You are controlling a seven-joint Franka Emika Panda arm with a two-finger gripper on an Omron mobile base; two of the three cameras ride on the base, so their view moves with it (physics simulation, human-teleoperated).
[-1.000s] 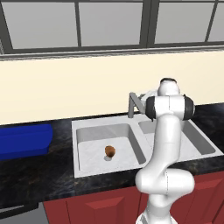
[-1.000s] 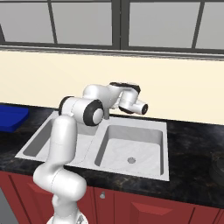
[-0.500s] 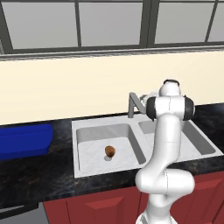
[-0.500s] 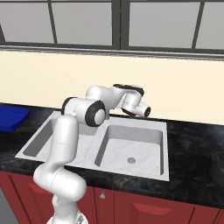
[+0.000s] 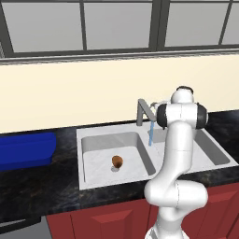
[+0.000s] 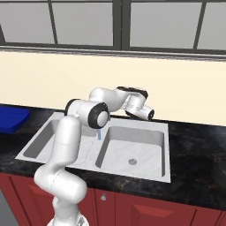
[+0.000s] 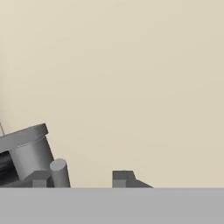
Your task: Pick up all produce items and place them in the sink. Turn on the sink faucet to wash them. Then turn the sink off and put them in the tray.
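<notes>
The gripper [image 7: 81,178] stands part open with nothing between its fingertips [image 7: 122,177], facing the cream wall [image 7: 131,78]. Just beside its left tip are a grey cylinder and a thin lever of the sink faucet [image 5: 144,111] (whether tip and lever touch is unclear). A blue stream of water [image 5: 151,134] falls from the spout below it. The potato [image 5: 117,161] lies in the left basin of the sink [image 5: 93,177], well to the gripper's left and lower. The blue tray [image 5: 25,150] sits farther left on the black counter [image 5: 42,191].
</notes>
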